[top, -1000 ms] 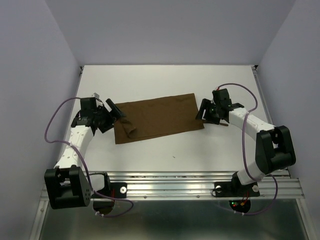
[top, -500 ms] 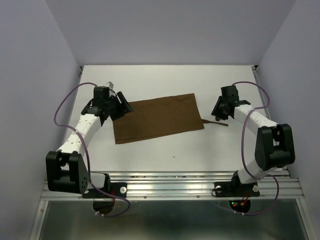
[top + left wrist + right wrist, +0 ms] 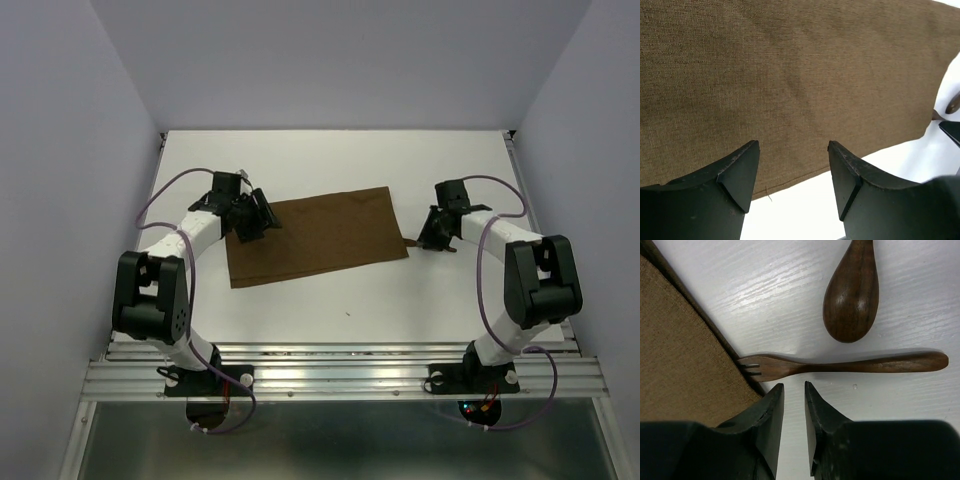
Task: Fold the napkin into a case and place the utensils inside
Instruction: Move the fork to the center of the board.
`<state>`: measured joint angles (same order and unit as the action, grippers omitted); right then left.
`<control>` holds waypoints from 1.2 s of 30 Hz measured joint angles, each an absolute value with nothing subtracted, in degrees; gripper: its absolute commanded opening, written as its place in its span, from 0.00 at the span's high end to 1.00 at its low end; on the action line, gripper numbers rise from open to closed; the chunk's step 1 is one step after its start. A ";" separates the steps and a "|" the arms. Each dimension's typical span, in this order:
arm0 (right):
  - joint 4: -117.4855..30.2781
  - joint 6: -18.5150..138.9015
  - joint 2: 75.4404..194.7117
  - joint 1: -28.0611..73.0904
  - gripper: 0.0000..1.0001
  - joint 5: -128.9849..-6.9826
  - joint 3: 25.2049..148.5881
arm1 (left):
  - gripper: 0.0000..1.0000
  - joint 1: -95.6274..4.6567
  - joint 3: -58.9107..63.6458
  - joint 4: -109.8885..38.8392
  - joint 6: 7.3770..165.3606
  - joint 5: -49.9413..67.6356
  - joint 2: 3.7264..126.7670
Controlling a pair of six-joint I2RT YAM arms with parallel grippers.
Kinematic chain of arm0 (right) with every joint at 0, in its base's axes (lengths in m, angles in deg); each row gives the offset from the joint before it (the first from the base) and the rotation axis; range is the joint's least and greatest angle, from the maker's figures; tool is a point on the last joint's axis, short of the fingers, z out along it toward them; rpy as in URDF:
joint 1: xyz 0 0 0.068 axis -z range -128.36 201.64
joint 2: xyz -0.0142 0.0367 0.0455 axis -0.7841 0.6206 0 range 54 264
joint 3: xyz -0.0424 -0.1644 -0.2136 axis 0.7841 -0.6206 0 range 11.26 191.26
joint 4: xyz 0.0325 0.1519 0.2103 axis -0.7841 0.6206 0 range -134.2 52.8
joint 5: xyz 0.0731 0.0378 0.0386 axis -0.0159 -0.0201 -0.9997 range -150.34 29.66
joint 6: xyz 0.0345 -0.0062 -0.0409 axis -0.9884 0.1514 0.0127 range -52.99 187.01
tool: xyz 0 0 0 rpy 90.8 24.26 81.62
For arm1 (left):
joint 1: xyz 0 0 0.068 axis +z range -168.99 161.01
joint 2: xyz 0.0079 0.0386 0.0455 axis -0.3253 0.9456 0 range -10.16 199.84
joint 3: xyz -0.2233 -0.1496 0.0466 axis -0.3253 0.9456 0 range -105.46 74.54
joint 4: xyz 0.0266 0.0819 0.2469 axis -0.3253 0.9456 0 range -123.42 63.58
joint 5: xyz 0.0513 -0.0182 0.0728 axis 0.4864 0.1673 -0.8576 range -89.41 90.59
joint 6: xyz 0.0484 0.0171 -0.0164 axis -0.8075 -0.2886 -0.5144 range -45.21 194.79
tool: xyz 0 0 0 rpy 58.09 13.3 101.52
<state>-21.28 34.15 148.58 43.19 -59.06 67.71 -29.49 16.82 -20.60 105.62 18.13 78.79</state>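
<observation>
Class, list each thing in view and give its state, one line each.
Napkin: folded into a long rectangle on the table.
Fork: lying flat, tines at the napkin's edge.
Spoon: lying on the table, unheld.
Left gripper: open, above the napkin.
Right gripper: nearly closed, empty, beside the fork.

No legible text — no labels, no numbers.

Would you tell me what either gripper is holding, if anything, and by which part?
Nothing is held: left gripper open over the dark brown cloth napkin; right gripper empty beside the slim brown fork.
</observation>
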 measured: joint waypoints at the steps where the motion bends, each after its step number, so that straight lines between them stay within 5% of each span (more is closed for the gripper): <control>1: -21.19 34.15 148.65 43.19 0.69 -59.24 67.49 | 0.33 -29.49 16.87 -20.82 105.68 18.13 79.31; 32: -31.25 22.23 160.49 50.08 0.68 -58.10 75.95 | 0.33 -29.49 17.94 -23.27 103.78 17.45 87.73; 36: -31.40 21.73 160.47 51.24 0.62 -57.51 75.95 | 0.32 -29.49 17.94 -23.01 103.28 17.62 87.73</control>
